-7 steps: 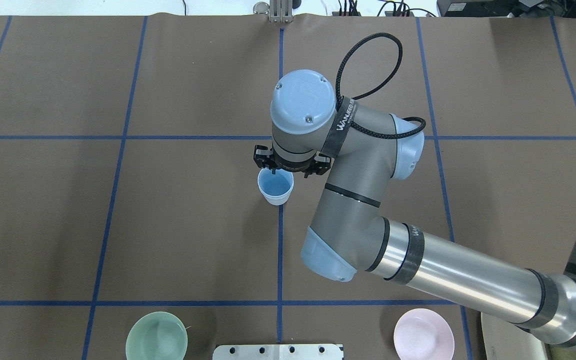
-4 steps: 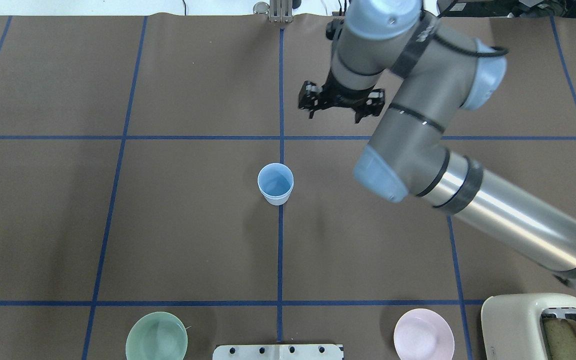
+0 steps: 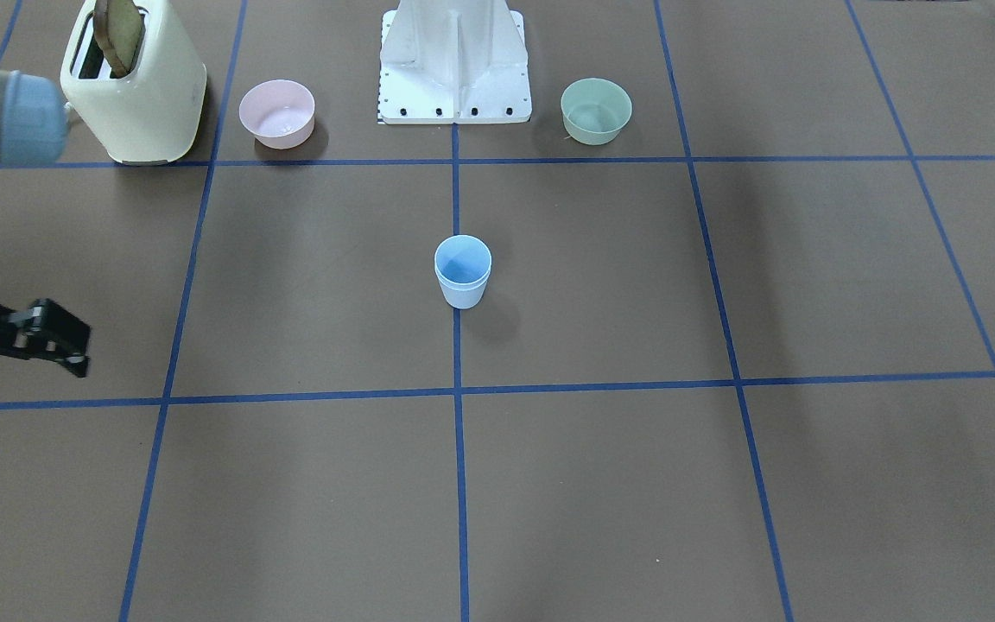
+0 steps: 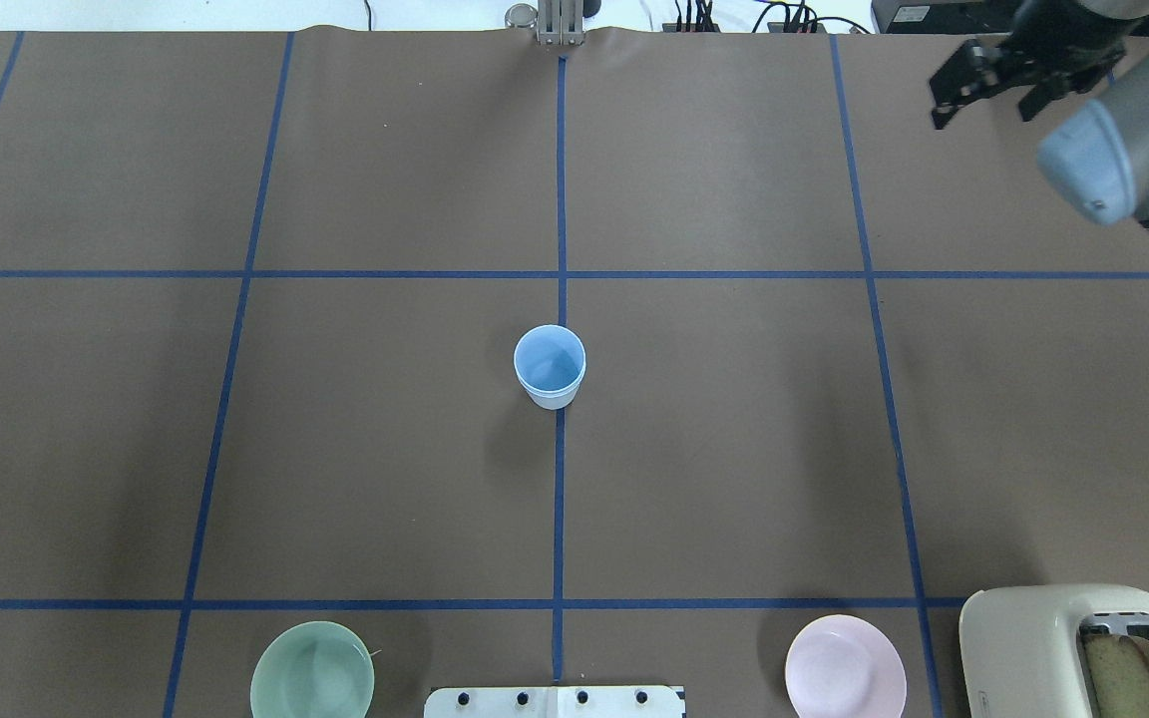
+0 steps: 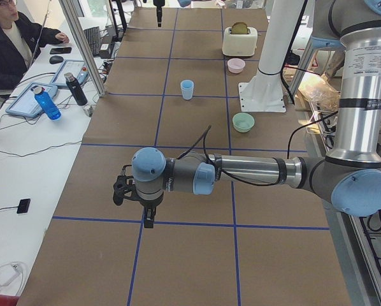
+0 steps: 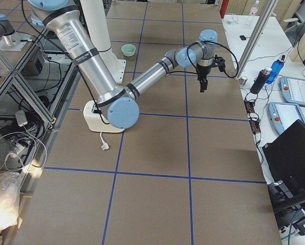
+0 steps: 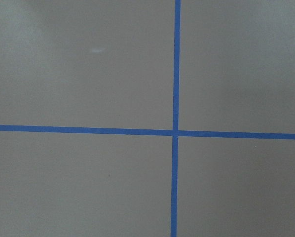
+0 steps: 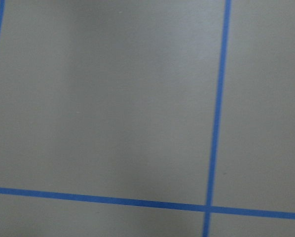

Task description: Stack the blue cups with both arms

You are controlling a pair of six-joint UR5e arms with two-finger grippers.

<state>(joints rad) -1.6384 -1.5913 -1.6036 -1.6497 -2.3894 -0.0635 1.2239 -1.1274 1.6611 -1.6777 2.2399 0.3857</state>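
The two blue cups (image 4: pixel 550 367) stand nested one inside the other, upright at the table's centre on the middle blue line. They also show in the front view (image 3: pixel 463 272) and the left view (image 5: pixel 187 89). My right gripper (image 4: pixel 983 112) is open and empty, high over the far right corner, well away from the cups. It also shows at the left edge of the front view (image 3: pixel 27 371). My left gripper (image 5: pixel 134 207) shows only in the left view, over the table's left end. I cannot tell if it is open or shut.
A pale-green bowl (image 4: pixel 312 670) and a pink bowl (image 4: pixel 844 666) sit near the white base pedestal (image 3: pixel 456 60). A cream toaster (image 4: pixel 1083 648) holding bread stands at the near right. An operator (image 5: pixel 12 44) sits beyond the far edge.
My right gripper has left the cups' rim, risen and swung away to the far right corner. The nested cups have stayed in place.
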